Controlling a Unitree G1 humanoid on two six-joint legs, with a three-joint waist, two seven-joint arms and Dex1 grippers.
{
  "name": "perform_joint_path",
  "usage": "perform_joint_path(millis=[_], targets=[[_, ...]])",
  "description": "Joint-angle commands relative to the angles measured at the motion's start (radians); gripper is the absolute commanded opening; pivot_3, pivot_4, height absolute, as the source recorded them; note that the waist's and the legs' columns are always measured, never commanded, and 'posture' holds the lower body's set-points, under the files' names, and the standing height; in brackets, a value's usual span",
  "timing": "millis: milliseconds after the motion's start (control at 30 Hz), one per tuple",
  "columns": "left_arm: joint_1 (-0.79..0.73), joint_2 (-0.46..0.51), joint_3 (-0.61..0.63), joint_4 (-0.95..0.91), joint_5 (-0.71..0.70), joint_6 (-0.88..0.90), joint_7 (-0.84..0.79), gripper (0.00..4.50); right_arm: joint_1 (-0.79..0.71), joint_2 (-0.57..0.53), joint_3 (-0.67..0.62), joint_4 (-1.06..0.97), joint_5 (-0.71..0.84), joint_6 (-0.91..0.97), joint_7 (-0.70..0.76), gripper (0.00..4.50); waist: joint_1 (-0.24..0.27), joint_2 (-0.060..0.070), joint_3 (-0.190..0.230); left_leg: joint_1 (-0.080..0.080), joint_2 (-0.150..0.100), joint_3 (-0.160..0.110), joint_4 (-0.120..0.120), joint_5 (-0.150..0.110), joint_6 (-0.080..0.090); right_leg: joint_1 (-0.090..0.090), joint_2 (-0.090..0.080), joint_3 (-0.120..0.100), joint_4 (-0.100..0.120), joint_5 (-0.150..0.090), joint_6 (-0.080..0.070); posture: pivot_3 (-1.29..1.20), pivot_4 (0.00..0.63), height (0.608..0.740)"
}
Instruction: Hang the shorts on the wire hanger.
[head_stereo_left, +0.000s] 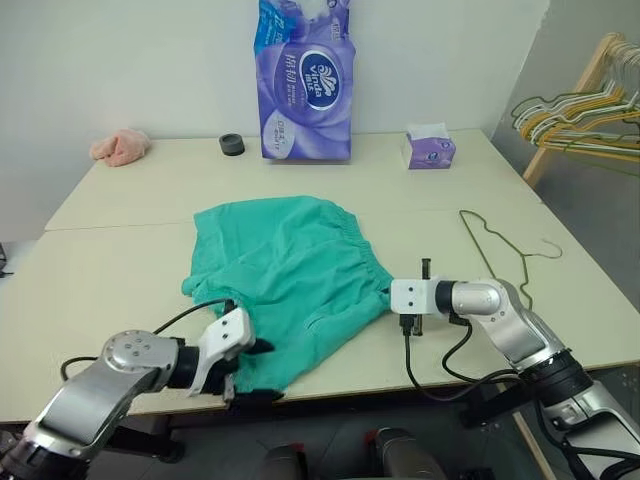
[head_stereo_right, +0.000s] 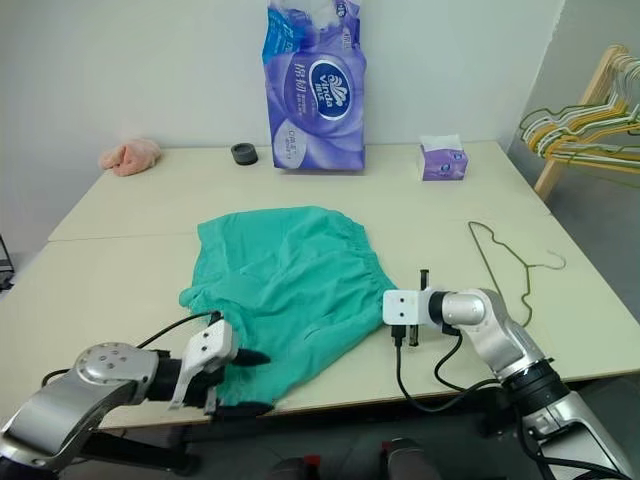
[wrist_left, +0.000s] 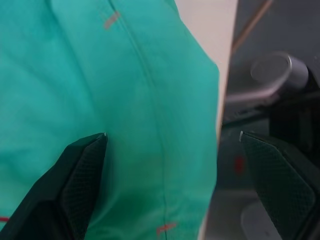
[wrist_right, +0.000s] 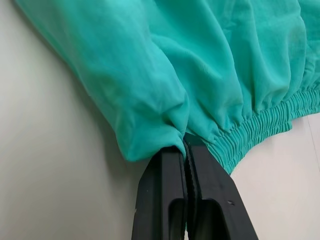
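We counted one pair of shorts (head_stereo_left: 290, 270) lying spread on the table (head_stereo_left: 120, 270), one wire hanger (head_stereo_left: 497, 252) flat on the table just to their right, plus one tissue box (head_stereo_left: 430, 147), one purple tissue pack (head_stereo_left: 305, 85), one pink cloth (head_stereo_left: 121, 147) and one dark ring (head_stereo_left: 232, 145) along the far edge. The left gripper (head_stereo_left: 258, 372) stood released, its two fingers spread at the near hem of the shorts by the table edge. The right gripper (wrist_right: 186, 150) was clenched on the shorts' edge beside the gathered waistband.
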Motion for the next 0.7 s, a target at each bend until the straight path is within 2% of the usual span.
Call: perform_joint_path(millis=[33,167,400,500,700], targets=[[-0.02,-0.015,0.032,0.085,0.063,-0.075,0.044,4.49,-0.005,-0.008,-0.011,-0.043,0.015,-0.008,0.008,0.0,0.002,0.0,0.0,0.0,0.0,0.0,0.0,0.0,0.0,0.0,0.0,-0.001,0.0,0.0,0.0,-0.1,0.072,0.74],[-0.038,-0.022,0.026,0.19,0.135,-0.181,0.068,4.49,0.0,-0.019,-0.017,-0.064,0.025,-0.006,0.023,0.0,0.003,0.001,0.0,0.0,0.0,0.0,0.0,0.0,0.0,0.0,0.0,0.0,0.0,0.0,0.0,-0.1,0.072,0.74],[-0.045,-0.02,0.044,0.22,0.127,-0.214,0.058,4.49,0.007,-0.041,-0.025,-0.095,0.049,0.011,0.046,0.0,0.002,0.001,0.0,0.0,0.0,0.0,0.0,0.0,0.0,0.0,0.0,0.0,0.0,0.0,0.0,-0.1,0.076,0.74],[-0.077,-0.031,0.029,0.225,0.137,-0.233,0.055,3.92,-0.004,-0.051,-0.036,-0.084,0.036,0.015,0.026,0.0,0.002,0.001,0.0,0.0,0.0,0.0,0.0,0.0,0.0,0.0,0.0,-0.001,0.0,0.0,0.0,-0.11,0.078,0.74],[-0.19,-0.104,-0.024,0.208,0.098,-0.209,-0.007,2.13,-0.026,-0.122,-0.087,-0.063,0.074,0.028,0.058,0.0,0.006,0.001,0.001,-0.001,-0.001,0.001,0.001,0.0,0.0,0.0,-0.002,0.0,0.0,0.001,0.002,-0.13,0.081,0.74]])
